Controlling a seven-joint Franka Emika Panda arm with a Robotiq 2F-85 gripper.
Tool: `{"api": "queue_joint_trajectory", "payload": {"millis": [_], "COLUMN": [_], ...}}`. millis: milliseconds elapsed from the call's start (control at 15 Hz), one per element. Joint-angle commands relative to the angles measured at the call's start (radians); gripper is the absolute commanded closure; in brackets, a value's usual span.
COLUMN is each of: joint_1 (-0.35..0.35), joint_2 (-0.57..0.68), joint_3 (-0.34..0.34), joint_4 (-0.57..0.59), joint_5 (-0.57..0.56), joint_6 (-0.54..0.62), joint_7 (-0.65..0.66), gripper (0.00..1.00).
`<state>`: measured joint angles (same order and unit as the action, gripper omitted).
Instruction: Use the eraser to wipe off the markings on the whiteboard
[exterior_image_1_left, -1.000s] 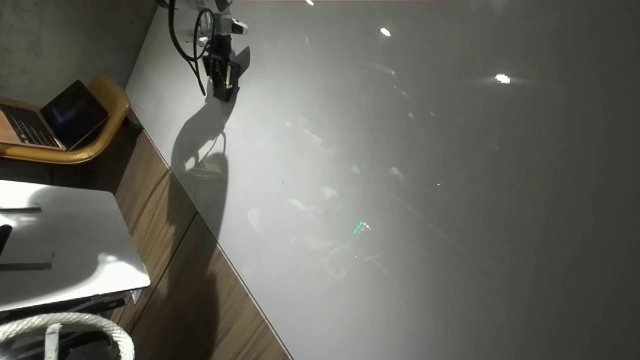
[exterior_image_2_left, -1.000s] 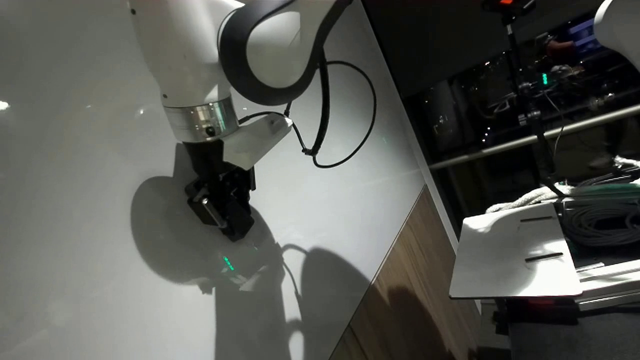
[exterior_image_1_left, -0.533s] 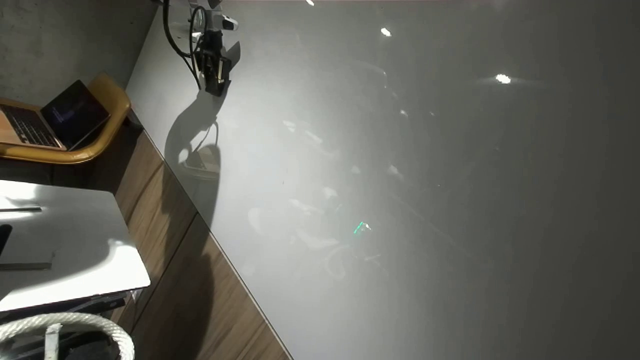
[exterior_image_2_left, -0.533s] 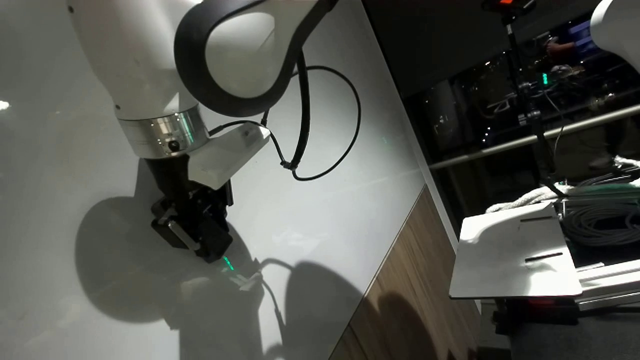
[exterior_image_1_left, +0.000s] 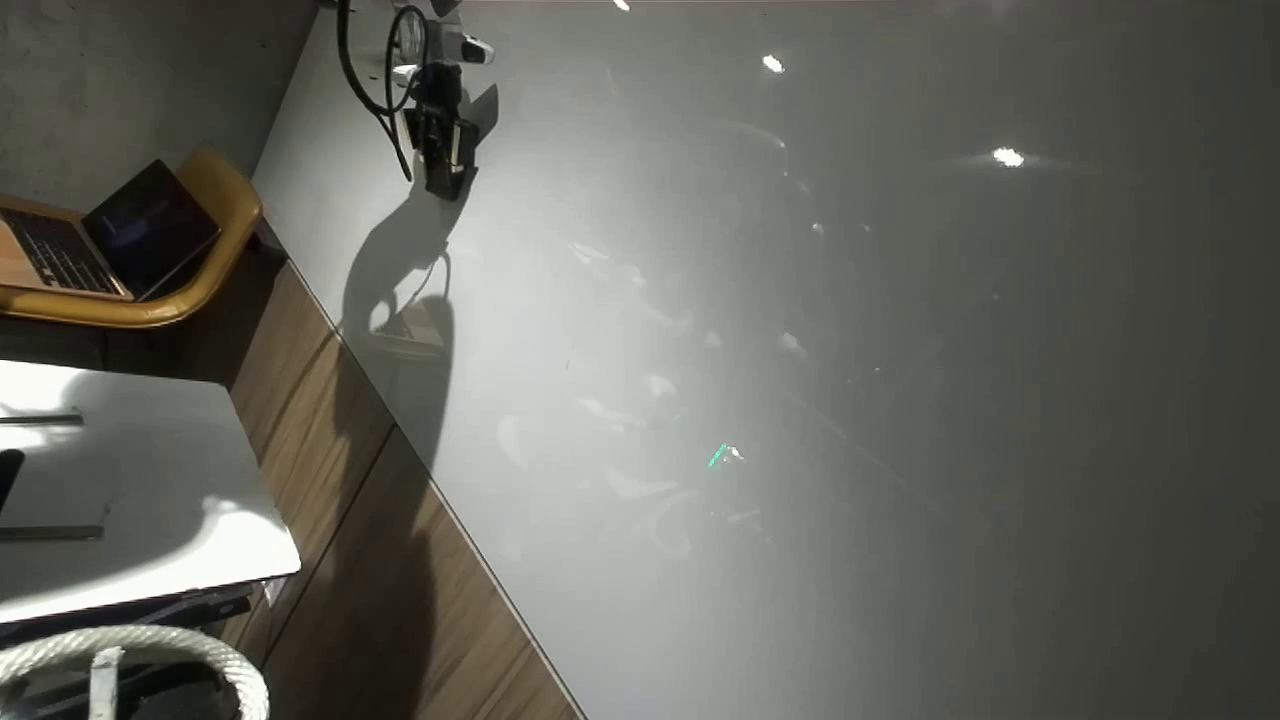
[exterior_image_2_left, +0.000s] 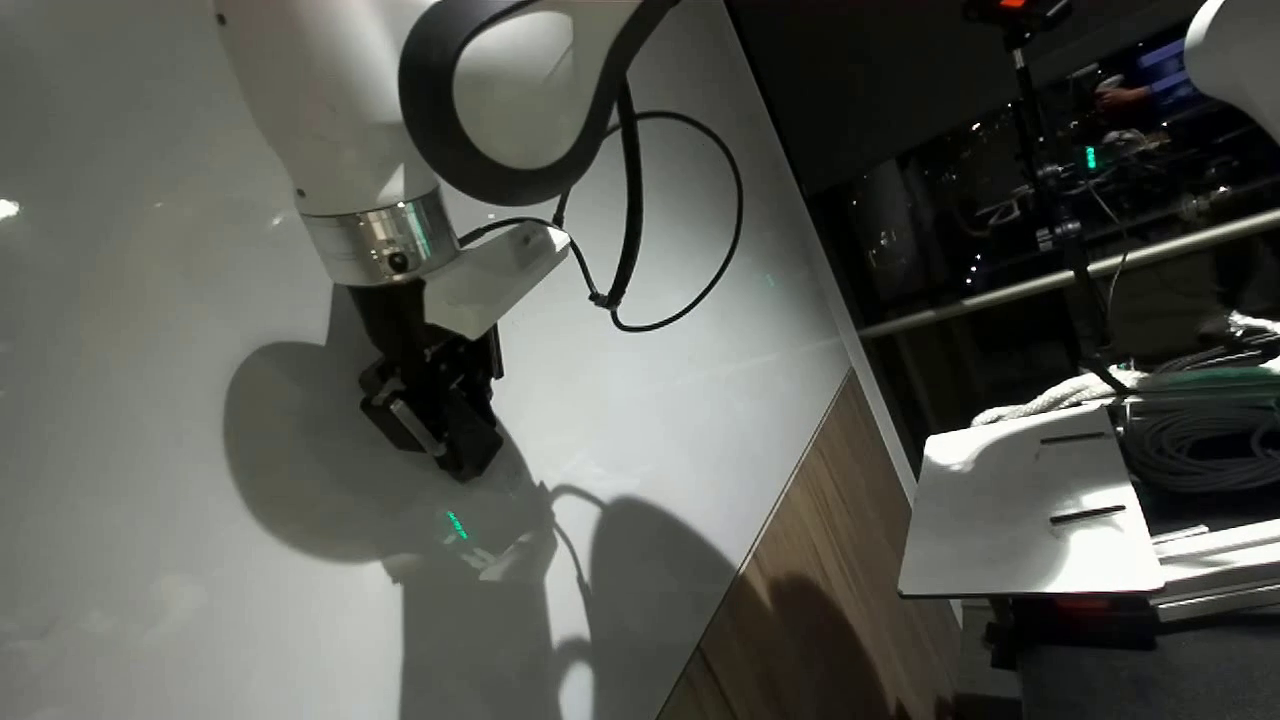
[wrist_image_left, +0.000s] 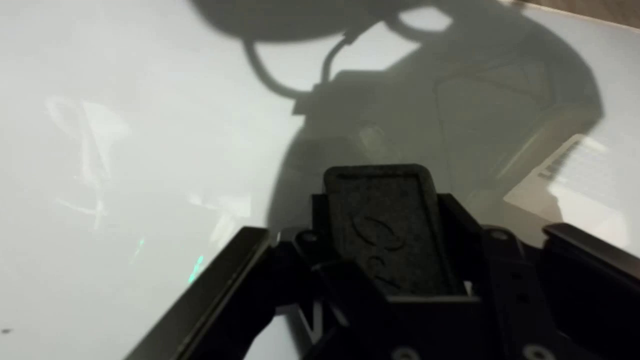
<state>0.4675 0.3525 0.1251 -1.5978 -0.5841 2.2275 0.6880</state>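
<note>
Eraser (wrist_image_left: 384, 230) | between jaws | surface lines (wrist_image_left: 380, 223) show only in wrist view

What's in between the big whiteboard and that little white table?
Mostly wood panelling, partly in shadow, shows between the whiteboard and the white table in both exterior views.

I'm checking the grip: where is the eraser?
In the wrist view, the eraser is right of centre, held in the gripper, with a dark shadow on the whiteboard behind it.
</note>
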Motion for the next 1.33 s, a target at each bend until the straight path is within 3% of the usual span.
{"api": "queue_joint_trajectory", "payload": {"millis": [0,600,933,1267], "joint_1": [-0.079,-0.295,-0.395,-0.422], "joint_2": [-0.104,-0.375,-0.601,-0.779], "joint_3": [-0.048,-0.089,-0.100,-0.094], "joint_4": [-0.099,-0.399,-0.700,-0.869], "joint_5": [-0.032,-0.028,0.174,0.335], "joint_6": [0.057,0.132,0.128,-0.044], "joint_7": [-0.005,-0.034,-0.238,-0.404], "gripper": [0.70,0.70,0.70,0.70]}}
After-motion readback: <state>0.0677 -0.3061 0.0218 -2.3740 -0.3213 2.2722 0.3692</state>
